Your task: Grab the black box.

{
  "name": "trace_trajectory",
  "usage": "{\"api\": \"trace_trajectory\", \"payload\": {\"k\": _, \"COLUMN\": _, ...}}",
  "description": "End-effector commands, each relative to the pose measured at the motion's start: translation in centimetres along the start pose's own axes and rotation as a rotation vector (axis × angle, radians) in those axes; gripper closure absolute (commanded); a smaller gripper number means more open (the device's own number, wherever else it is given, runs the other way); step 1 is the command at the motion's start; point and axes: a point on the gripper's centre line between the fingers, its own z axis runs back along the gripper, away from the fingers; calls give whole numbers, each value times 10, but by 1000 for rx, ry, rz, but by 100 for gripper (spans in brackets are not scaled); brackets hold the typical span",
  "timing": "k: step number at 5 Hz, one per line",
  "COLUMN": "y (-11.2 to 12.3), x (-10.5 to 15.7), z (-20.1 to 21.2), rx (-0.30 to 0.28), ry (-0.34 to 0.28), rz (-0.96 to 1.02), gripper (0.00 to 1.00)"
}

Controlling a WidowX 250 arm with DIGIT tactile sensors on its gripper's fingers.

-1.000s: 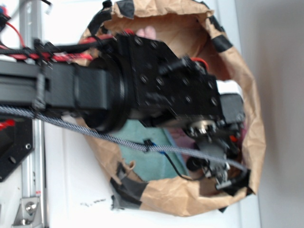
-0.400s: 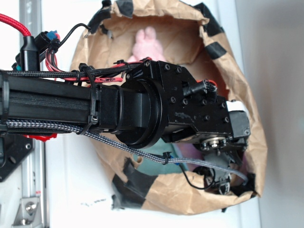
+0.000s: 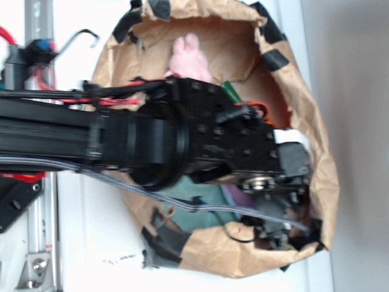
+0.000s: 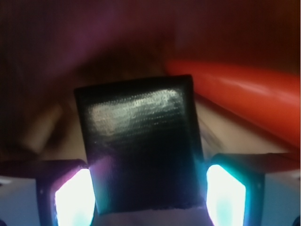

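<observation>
Inside brown paper bag: one black box, one orange carrot.
Gripper fingers apart, flanking box, apparently touching both sides.

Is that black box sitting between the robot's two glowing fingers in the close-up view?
Yes, the black box lies in the gap of the gripper, with one lit finger at each side of its lower edge.

Black screwed arm (red, grey cables).
</observation>
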Motion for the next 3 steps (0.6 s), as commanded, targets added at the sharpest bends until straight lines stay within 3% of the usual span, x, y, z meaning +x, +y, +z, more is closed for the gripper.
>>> {"api": "trace_trajectory", "payload": {"k": 1, "y": 58, "x": -13, "z": 98, "rx": 88, "ry": -64, "rz": 232, "gripper": 100}}
{"api": "trace_trajectory", "payload": {"k": 2, "y": 50, "x": -18, "z": 125, "rx": 115, "ry": -37, "rz": 226, "gripper": 100}}
{"api": "trace_trajectory", "payload": {"k": 3, "y": 44, "x": -13, "z": 147, "rx": 245, "ry": 79, "rz": 250, "gripper": 100}}
